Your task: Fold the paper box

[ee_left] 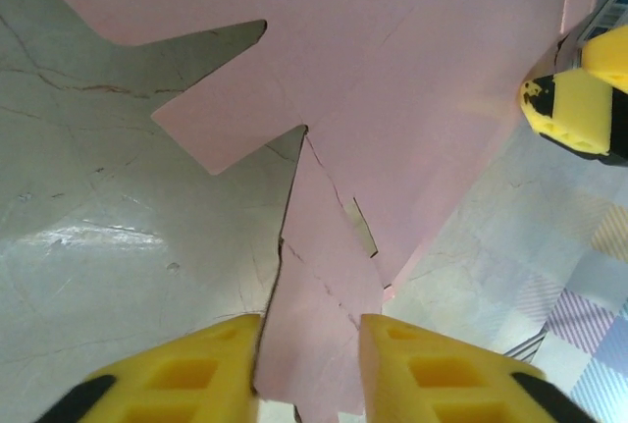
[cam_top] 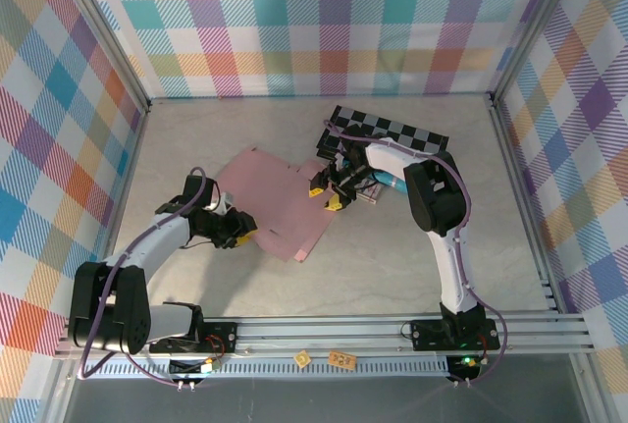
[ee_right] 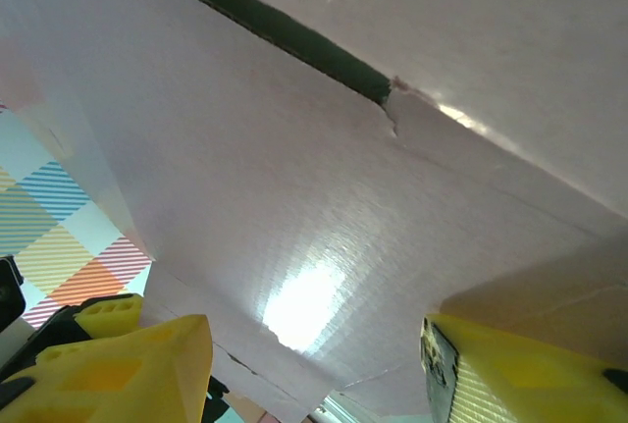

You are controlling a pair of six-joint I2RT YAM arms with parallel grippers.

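The paper box (cam_top: 280, 202) is a flat dusty-pink die-cut sheet lying in the middle of the table. My left gripper (cam_top: 240, 229) is at its near-left edge. In the left wrist view a narrow pink flap (ee_left: 329, 276) runs into the gap of the left gripper (ee_left: 309, 374), whose yellow fingers (ee_left: 196, 374) stand apart on either side of it. My right gripper (cam_top: 329, 195) is at the sheet's right edge. Its fingers (ee_right: 147, 364) are spread wide, and a pink panel (ee_right: 324, 197) with a dark slot spans the space ahead of the right gripper (ee_right: 314, 364).
A black-and-grey checkered board (cam_top: 392, 129) lies behind the right arm, with a small printed pack (cam_top: 373, 190) beside the right wrist. Plaid walls enclose the table on three sides. An aluminium rail (cam_top: 324, 330) runs along the near edge.
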